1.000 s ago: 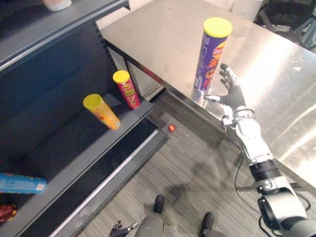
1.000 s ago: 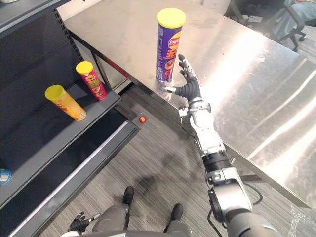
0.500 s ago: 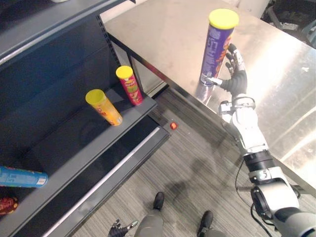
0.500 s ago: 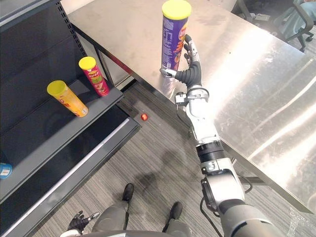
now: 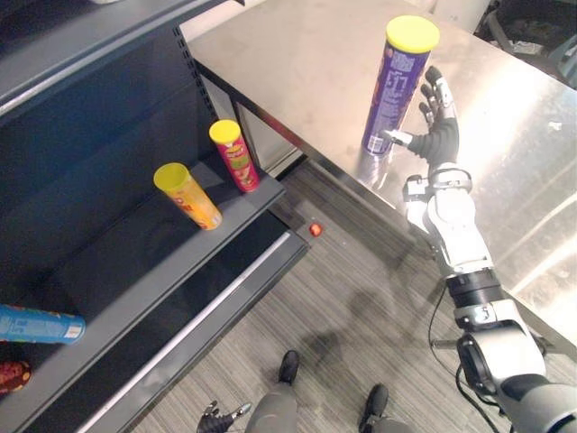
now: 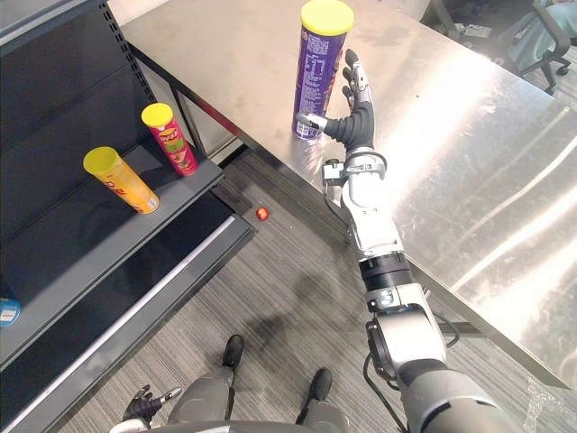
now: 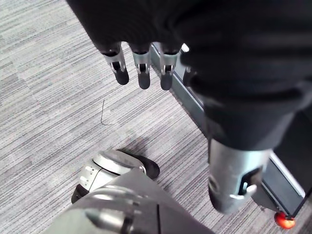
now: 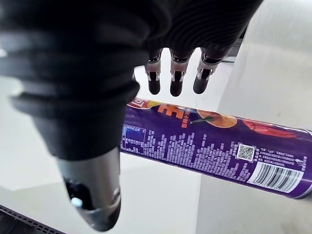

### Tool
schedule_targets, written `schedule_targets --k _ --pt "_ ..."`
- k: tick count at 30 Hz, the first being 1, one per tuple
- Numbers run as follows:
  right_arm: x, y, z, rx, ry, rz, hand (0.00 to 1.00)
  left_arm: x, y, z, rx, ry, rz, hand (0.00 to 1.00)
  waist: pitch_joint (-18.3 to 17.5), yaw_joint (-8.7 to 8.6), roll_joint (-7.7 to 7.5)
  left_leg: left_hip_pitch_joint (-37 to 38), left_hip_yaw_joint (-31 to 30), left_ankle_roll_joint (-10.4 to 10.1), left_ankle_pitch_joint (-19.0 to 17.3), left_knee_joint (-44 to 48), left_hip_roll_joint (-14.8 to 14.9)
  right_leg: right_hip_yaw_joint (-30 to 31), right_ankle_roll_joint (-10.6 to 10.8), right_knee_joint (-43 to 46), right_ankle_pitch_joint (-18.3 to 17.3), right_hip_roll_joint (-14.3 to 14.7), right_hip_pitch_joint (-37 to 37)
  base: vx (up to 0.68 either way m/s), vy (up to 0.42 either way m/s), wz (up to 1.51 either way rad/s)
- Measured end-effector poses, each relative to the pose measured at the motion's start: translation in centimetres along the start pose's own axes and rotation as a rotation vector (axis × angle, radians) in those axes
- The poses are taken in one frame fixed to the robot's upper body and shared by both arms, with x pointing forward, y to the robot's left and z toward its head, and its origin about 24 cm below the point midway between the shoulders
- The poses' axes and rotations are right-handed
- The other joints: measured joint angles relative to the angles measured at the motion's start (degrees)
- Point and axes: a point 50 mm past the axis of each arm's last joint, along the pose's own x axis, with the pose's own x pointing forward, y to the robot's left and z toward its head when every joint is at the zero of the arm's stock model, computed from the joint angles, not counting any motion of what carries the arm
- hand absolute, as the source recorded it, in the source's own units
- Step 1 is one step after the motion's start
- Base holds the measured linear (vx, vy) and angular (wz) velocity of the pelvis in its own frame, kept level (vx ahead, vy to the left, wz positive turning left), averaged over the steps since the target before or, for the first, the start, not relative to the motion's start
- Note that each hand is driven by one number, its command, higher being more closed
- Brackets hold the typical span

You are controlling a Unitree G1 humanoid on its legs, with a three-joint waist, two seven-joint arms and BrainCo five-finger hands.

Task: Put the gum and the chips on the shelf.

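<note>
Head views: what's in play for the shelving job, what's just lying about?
In play: purple chips can, upright on the steel table; right hand, open beside it; dark shelf.
Lying about: yellow can, red can and blue can, all on the shelf; small red object on the floor; idle left hand.
</note>
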Motion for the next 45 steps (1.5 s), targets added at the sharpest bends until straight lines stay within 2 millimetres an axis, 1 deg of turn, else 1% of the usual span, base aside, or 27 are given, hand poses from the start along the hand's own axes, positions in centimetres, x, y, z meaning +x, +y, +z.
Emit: schedule_targets --k 4,8,11,13,14,21,26,31,33,35,40,41,42,43,45 --pt "0.1 -0.4 -0.1 0.012 0.007 -0.034 0.0 0.0 0.0 0.0 0.0 0.0 0.0 0.0 0.0 0.0 -0.02 0.0 0.0 -0.1 0.0 0.0 0.1 0.0 0.0 0.0 0.0 0.0 0.0 0.0 0.0 0.0" --pt "0.2 -0.5 -0.7 0.017 0.037 -0.054 0.0 0.0 0.0 0.0 0.002 0.0 0.001 0.0 0.0 0.02 -0.04 0.0 0.0 -0.2 0.3 -0.3 0.5 0.0 0.0 -0.1 0.0 0.2 0.0 0.0 0.0 0.0" --pt "0.4 -0.5 -0.6 0.018 0.034 -0.06 0.0 0.0 0.0 0.0 0.002 0.0 0.002 0.0 0.0 0.01 -0.06 0.0 -0.2 -0.4 0.9 -1.1 0.7 -0.2 0.0 -0.1 0.0 0.4 -0.2 0.0 -0.001 0.02" --pt "0.8 -0.5 -0.7 0.018 0.046 -0.073 0.0 0.0 0.0 0.0 0.003 -0.001 0.002 0.0 0.0 0.18 -0.08 0.0 -0.3 -0.5 0.9 -1.1 0.8 -0.2 0.0 -0.2 0.0 0.5 -0.2 0.0 0.0 0.0" --pt "1.2 -1.7 -0.8 0.07 0.065 -0.15 0.0 0.1 -0.2 0.3 0.007 -0.009 0.0 0.0 0.0 1.15 -0.08 0.0 -0.3 -0.5 0.9 -1.1 0.8 -0.2 0.0 -0.2 0.0 0.6 -0.2 0.0 0.0 0.0" --pt "1.8 -2.2 -0.8 0.115 0.082 -0.185 0.0 0.1 -0.3 0.7 0.023 -0.029 0.003 0.0 0.0 1.43 -0.1 -0.4 -0.5 -0.5 0.9 -1.2 0.6 -0.4 0.0 -0.6 0.0 0.6 -0.4 0.0 0.0 0.01" --pt "2.5 -2.1 -0.3 0.122 0.075 -0.206 0.0 0.1 -0.3 0.9 0.028 -0.037 0.009 0.0 0.0 1.59 -0.1 -1.6 -0.6 -0.5 1.1 -1.1 0.6 -0.5 0.1 -0.9 0.1 0.7 -1.3 0.01 -0.001 0.01" --pt "2.9 -2.0 0.0 0.123 0.077 -0.208 0.0 0.2 -0.5 1.1 0.036 -0.044 0.005 0.0 0.0 2.61 -0.09 -1.9 -0.7 -0.5 1.1 -0.9 0.7 -0.6 0.1 -1.1 0.1 0.8 -1.3 0.01 -0.002 0.0" --pt "3.0 -1.9 0.1 0.122 0.078 -0.203 0.0 0.2 -0.5 1.2 0.035 -0.047 0.004 0.0 0.1 2.66 -0.12 -2.0 -0.7 -0.5 1.1 -0.8 0.7 -0.7 0.1 -1.1 0.1 0.8 -1.4 0.0 0.0 0.0" --pt "3.4 -1.7 0.3 0.124 0.077 -0.202 0.0 0.2 -0.6 1.4 0.035 -0.054 0.003 0.0 0.7 2.69 -0.18 -2.1 -0.7 -0.5 1.1 -0.8 0.7 -0.6 0.1 -1.0 0.1 0.8 -1.6 0.0 0.0 0.0" --pt "3.6 -1.4 0.4 0.126 0.077 -0.191 0.0 0.3 -0.6 1.6 0.035 -0.06 0.003 0.0 1.3 2.86 -0.42 -2.6 -0.8 -0.6 1.1 -0.8 0.7 -0.5 0.1 -0.9 0.1 0.8 -2.2 0.01 0.0 0.02" --pt "3.8 -1.2 0.6 0.124 0.072 -0.175 0.0 0.3 -0.7 1.9 0.033 -0.07 0.001 0.0 2.4 2.82 -0.52 -3.1 -1.3 -0.6 1.1 -0.7 0.6 -1.1 0.1 -1.0 0.1 0.9 -2.3 0.06 0.0 0.14" --pt "3.7 -1.1 0.5 0.122 0.076 -0.172 0.0 0.3 -0.7 2.0 0.033 -0.07 0.002 0.0 2.4 2.82 -0.53 -3.2 -1.6 -0.6 1.1 -0.7 0.6 -1.3 0.1 -1.0 0.1 0.9 -2.2 0.08 -0.002 0.16" --pt "3.7 -1.0 0.5 0.119 0.08 -0.168 1.0 0.3 -0.7 2.0 0.033 -0.07 0.002 0.0 2.4 2.83 -0.53 -3.2 -1.8 -0.6 1.1 -0.7 0.6 -1.4 0.1 -1.0 0.1 0.9 -2.2 0.04 -0.002 0.09" --pt "3.7 -1.0 0.5 0.117 0.079 -0.164 1.0 0.3 -0.7 2.0 0.033 -0.072 0.001 0.0 2.4 2.95 -0.53 -3.2 -1.9 -0.6 1.1 -0.7 0.7 -1.5 0.1 -1.0 0.1 0.8 -2.1 0.02 0.0 0.03"
